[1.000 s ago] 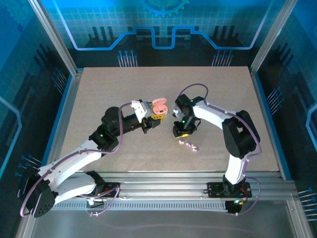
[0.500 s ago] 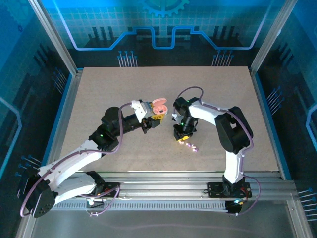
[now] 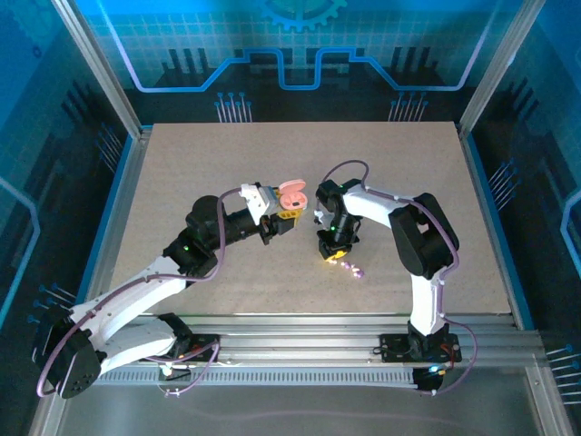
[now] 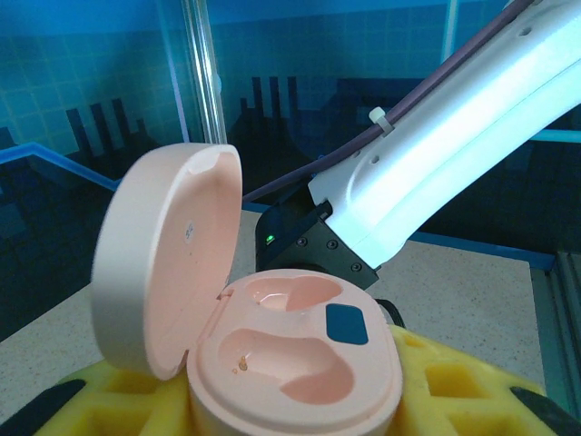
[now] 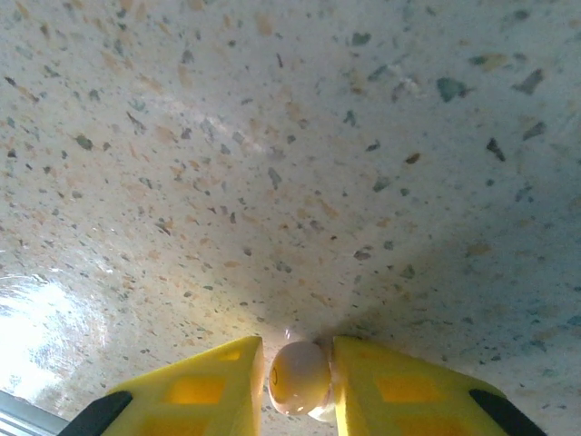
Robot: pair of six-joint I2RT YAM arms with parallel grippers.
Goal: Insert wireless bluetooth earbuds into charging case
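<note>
While the left gripper [image 4: 292, 411] clamped the open case [image 4: 300, 359], the right gripper [image 5: 299, 380] pinched an earbud [image 5: 297, 374], likely needing lifting to its well.

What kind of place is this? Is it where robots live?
Probably a robot test booth, not a home: a left arm and right arm mounted on a metal rail along a speckled table, metal posts holding clear walls, and a blue circuit-pattern backdrop.
</note>
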